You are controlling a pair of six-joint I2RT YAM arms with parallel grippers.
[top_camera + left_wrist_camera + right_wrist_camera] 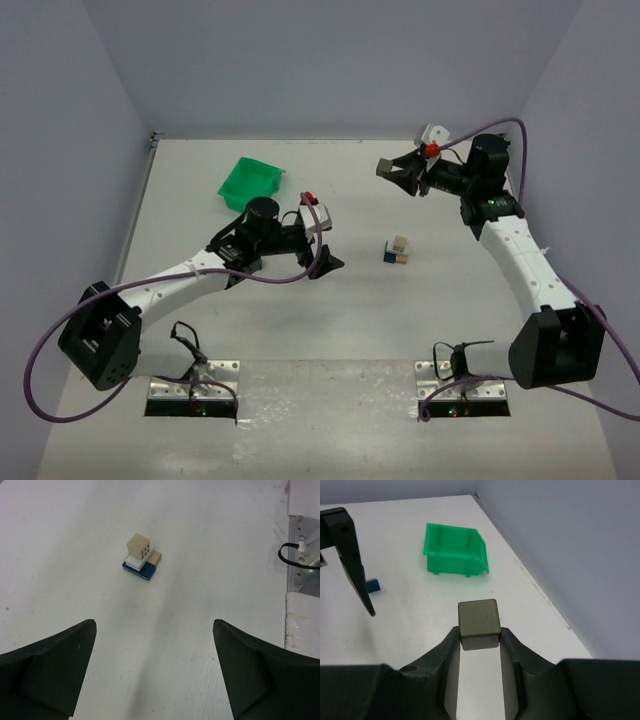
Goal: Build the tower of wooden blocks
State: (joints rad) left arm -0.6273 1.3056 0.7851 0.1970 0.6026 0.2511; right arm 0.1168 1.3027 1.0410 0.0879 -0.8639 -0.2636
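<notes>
Looking at my feeds: the wood block tower (141, 557) sits on the table (60, 540), a matte white top with a fine ribbed texture. In the left wrist view it's in the upper middle, and overhead it's right of center. I count four pieces in it: a flat blue base, a white slab on that, a tan cube on top with six dark dots on one face, and a smaller tan block next to the blue base. From overhead it's tiny, but I can still separate the layers. The left gripper (154, 630) is spread wide with nothing in it. Its two fingers (55, 665) are matte black wedges, cut off by the bottom of the frame. It's near the tower but clearly not touching it. The right gripper (478, 636) is clamped on one dark cube (478, 624), a grey-brown thing with a finely hatched face and crisp edges. The lower part of the cube is hidden between the black fingers. Overhead, that gripper is up in the air at the upper right, well away from the tower. There's one green plastic bin (452, 550) with a sloped open front in the upper middle of the right wrist view. I can't see its inside well enough to say much. Also in that view, a small blue piece (373, 585) sits at the left, just beside the other arm's black finger. I can't make out its shape.
</notes>
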